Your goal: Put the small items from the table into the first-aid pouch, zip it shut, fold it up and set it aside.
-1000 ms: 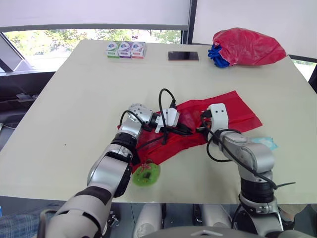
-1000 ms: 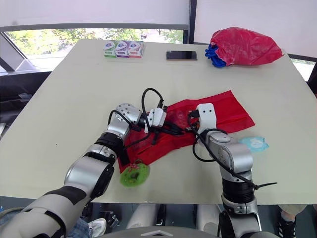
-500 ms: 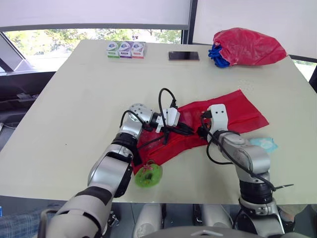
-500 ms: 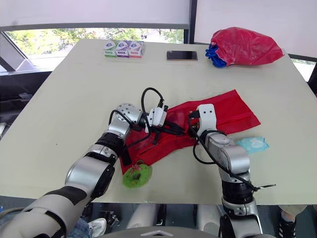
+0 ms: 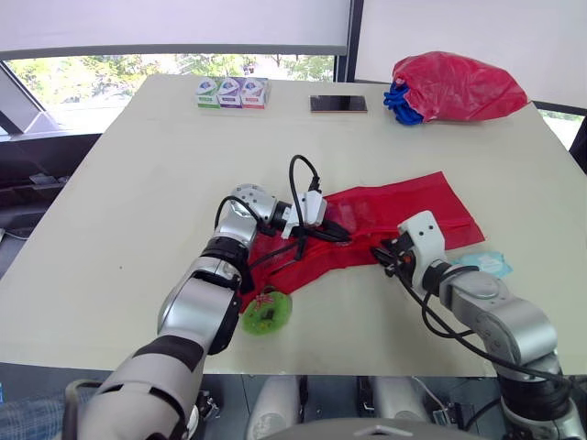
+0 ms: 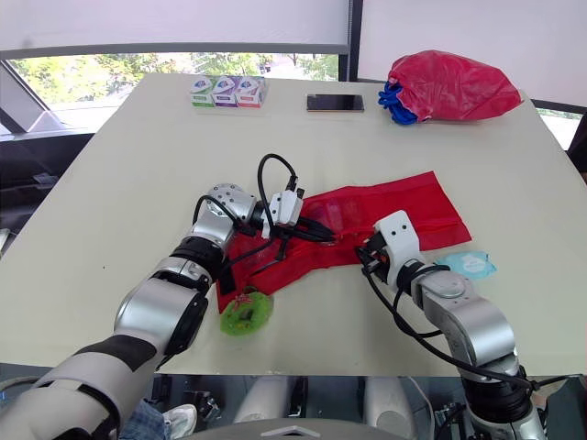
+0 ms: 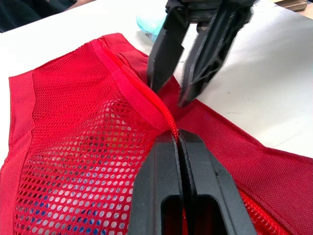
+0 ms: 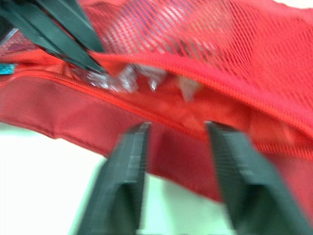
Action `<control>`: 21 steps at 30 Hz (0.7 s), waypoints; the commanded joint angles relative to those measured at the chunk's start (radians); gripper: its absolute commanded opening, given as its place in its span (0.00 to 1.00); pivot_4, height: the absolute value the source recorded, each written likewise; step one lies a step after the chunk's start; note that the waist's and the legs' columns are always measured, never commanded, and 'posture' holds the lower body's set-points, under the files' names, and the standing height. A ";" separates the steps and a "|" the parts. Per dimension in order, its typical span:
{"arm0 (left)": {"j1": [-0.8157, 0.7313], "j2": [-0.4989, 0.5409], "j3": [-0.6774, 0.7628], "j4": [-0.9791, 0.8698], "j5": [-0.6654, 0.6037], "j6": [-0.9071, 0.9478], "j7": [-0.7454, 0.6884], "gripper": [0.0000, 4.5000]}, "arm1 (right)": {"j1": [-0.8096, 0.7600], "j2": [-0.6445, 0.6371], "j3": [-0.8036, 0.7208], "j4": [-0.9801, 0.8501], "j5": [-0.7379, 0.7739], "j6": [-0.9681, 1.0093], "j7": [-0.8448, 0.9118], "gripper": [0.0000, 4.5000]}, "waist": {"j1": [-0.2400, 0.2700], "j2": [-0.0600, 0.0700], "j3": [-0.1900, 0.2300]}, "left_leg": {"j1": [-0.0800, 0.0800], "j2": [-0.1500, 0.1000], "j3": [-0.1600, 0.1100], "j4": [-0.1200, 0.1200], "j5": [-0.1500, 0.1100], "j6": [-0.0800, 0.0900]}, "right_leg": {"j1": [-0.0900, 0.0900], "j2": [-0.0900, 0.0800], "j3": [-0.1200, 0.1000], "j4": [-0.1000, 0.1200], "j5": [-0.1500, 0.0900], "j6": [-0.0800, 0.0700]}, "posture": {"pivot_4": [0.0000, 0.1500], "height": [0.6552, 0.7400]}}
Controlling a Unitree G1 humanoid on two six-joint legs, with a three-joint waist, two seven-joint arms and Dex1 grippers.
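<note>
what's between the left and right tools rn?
Zipper edge of the red mesh pouch: left tool pinches it, right tool open just past it. Left wrist view.

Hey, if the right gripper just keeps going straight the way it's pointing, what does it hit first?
Probably the red mesh pouch: its solid near edge lies right ahead of the open fingers of the right gripper. The left gripper, pinching the zipper, looks farther back and off-line.

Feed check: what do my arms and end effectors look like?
The left arm and right arm have rounded silver-grey shells with black joint bands. A white block sits at each wrist, with black cables looping out. The left end effector and right end effector each have two slim black fingers tapering to the tips.
</note>
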 commanded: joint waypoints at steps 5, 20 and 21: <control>-0.008 0.003 0.004 -0.043 -0.019 -0.011 -0.066 0.00 | -0.105 0.085 0.040 0.177 -0.091 -0.211 -0.045 0.01 | 0.000 0.000 0.000 | 0.000 0.000 0.000 0.000 0.000 0.000 | 0.000 0.000 0.000 0.000 0.000 0.000 | 1.00 1.00; 0.027 0.208 -0.078 -0.049 -0.043 -0.067 -0.068 0.00 | 0.378 -0.203 -0.375 -0.117 0.199 -0.606 0.389 0.01 | 0.003 -0.001 0.000 | 0.002 0.002 0.000 0.000 0.000 0.000 | 0.001 0.002 0.001 0.000 0.000 0.000 | 1.00 1.00; 0.022 0.228 -0.081 -0.041 -0.039 -0.075 -0.068 0.00 | 0.412 -0.222 -0.443 -0.121 0.245 -0.618 0.426 0.01 | 0.004 -0.001 0.000 | 0.003 0.004 0.000 0.001 0.000 0.000 | 0.001 0.005 0.003 0.000 0.000 0.000 | 1.00 1.00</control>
